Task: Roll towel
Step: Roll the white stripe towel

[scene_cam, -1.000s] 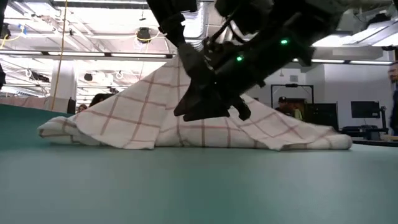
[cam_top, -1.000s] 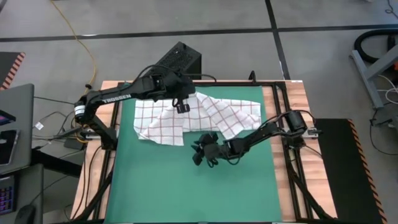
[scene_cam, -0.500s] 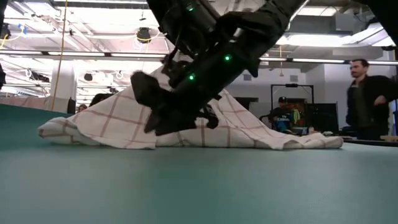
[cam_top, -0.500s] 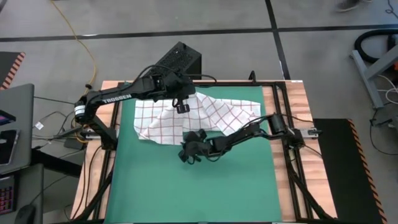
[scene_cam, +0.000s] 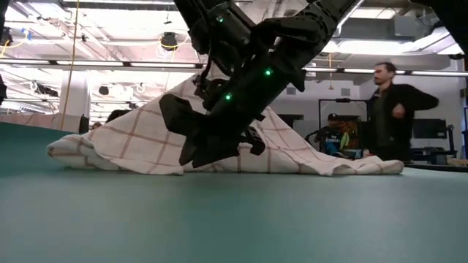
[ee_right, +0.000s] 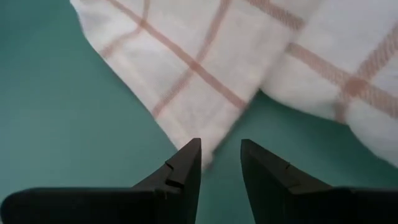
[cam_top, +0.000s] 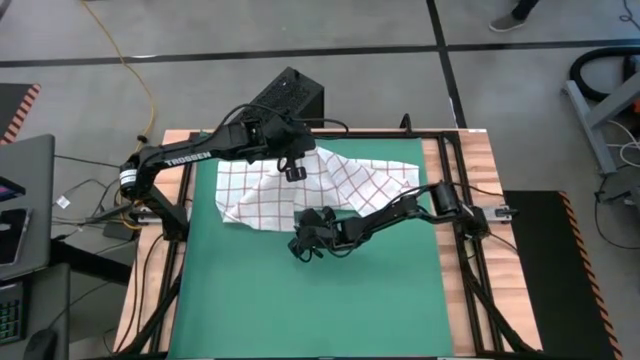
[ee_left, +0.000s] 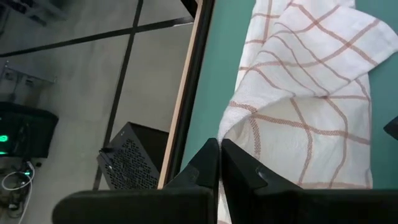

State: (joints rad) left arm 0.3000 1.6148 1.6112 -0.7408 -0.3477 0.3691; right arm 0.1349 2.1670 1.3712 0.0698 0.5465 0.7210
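While the left tool (cam_top: 293, 171), clamped together on a raised fold, holds up the thin white red-gridded cloth towel (cam_top: 345, 185) on the green mat (cam_top: 300, 310), the right tool (cam_top: 305, 240), fingers apart, has moved to its near edge, likely to grasp it.

Near half of the green mat (cam_top: 310, 310) is wide open; farther back the rumpled white red-checked towel (cam_top: 345, 180) and both dark arms block the way.

Grey floor (cam_top: 380, 25) around my table, crossed by dark seams. Black perforated box (cam_top: 288, 95) on it past the far edge; yellow cable (cam_top: 140, 75) far left. Beyond: ceiling strip lights (scene_cam: 88, 64), monitors (scene_cam: 429, 128), a person (scene_cam: 391, 109) standing right.
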